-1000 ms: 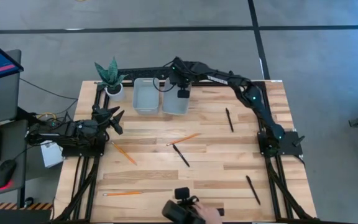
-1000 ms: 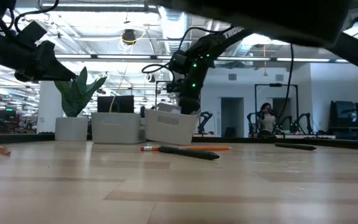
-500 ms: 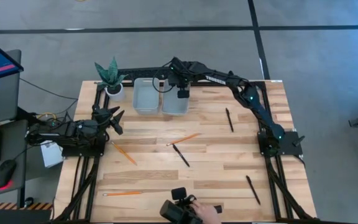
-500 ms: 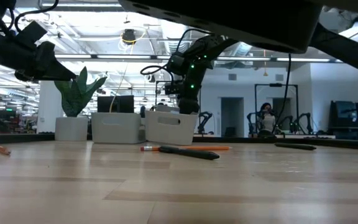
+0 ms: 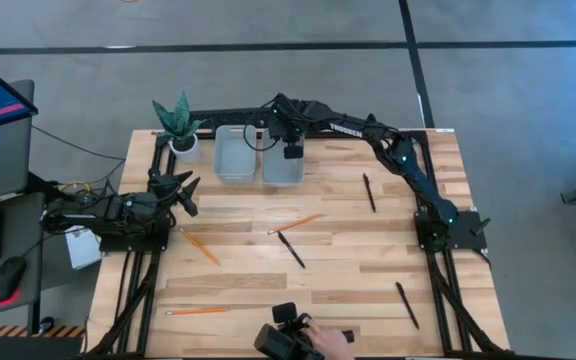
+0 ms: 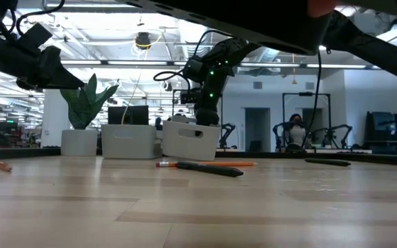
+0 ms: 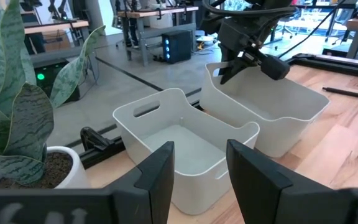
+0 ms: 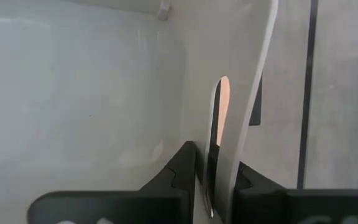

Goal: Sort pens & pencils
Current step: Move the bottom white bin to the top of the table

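The right gripper [image 8: 216, 177] reaches over the right bin [image 5: 284, 165] at the table's far edge, and its fingers stand narrowly apart around the bin's thin wall (the wall sits between them). The left gripper [image 7: 197, 168] waits half open near the plant [image 5: 176, 122], facing the left bin [image 5: 232, 155]. Three pens [image 5: 291, 249] and three pencils [image 5: 295, 223] lie scattered on the table [image 5: 348, 290], none in a bin.

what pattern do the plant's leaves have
Green with darker wavy cross-bands; the plant shows best in the left wrist view.
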`<state>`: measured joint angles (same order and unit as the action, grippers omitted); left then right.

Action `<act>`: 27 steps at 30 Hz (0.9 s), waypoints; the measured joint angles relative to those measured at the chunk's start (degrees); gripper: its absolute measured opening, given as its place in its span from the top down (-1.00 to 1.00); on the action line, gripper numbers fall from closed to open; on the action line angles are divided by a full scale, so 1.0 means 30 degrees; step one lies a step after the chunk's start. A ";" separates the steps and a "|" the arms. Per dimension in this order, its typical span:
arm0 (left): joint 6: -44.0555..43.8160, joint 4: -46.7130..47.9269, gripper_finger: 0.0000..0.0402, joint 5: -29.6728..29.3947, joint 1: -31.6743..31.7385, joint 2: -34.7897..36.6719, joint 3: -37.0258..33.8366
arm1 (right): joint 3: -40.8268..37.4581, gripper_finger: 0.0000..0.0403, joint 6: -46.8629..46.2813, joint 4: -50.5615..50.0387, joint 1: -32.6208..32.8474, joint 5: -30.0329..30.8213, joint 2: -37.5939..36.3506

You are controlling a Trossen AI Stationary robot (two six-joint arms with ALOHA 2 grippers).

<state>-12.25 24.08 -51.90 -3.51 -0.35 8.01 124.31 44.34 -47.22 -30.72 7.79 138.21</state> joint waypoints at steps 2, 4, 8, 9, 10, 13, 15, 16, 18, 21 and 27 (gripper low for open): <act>0.0000 0.0001 0.32 0.0000 0.0000 -0.0002 0.0000 | 0.0000 0.74 -0.0030 -0.0001 -0.0007 0.0000 0.0000; 0.0000 0.0005 0.32 0.0000 0.0000 0.0005 0.0000 | 0.0000 0.74 -0.0033 0.0003 -0.0007 0.0000 0.0000; 0.0007 0.0005 0.32 0.0000 0.0000 -0.0002 0.0000 | 0.0000 0.74 -0.0037 0.0020 -0.0007 0.0000 0.0000; 0.0007 0.0005 0.32 0.0000 0.0000 0.0002 0.0000 | 0.0000 0.74 -0.0044 0.0027 -0.0007 0.0000 0.0000; 0.0007 0.0005 0.32 0.0000 0.0000 -0.0003 0.0000 | 0.0000 0.74 -0.0042 0.0028 -0.0007 0.0005 0.0000; 0.0007 0.0005 0.32 0.0000 0.0000 0.0003 0.0000 | 0.0000 0.74 -0.0044 0.0028 -0.0003 0.0007 0.0000; 0.0007 0.0005 0.32 0.0000 0.0000 0.0004 0.0000 | 0.0000 0.74 -0.0044 0.0036 -0.0007 0.0007 0.0000; 0.0007 0.0005 0.32 0.0000 0.0000 -0.0003 0.0001 | 0.0000 0.74 -0.0044 0.0036 -0.0007 0.0007 0.0000; 0.0007 0.0005 0.32 0.0007 0.0002 -0.0003 0.0000 | 0.0000 0.73 -0.0044 0.0042 -0.0007 0.0014 0.0000; 0.0007 0.0005 0.32 0.0007 0.0007 0.0005 0.0000 | -0.0007 0.68 -0.0052 0.0069 -0.0007 0.0084 0.0000; 0.0007 0.0005 0.32 0.0007 0.0000 0.0004 0.0001 | -0.0015 0.55 -0.0044 0.0087 -0.0007 0.0146 0.0007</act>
<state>-12.23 24.10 -51.88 -3.51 -0.34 8.01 124.27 44.21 -46.96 -30.74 8.23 138.23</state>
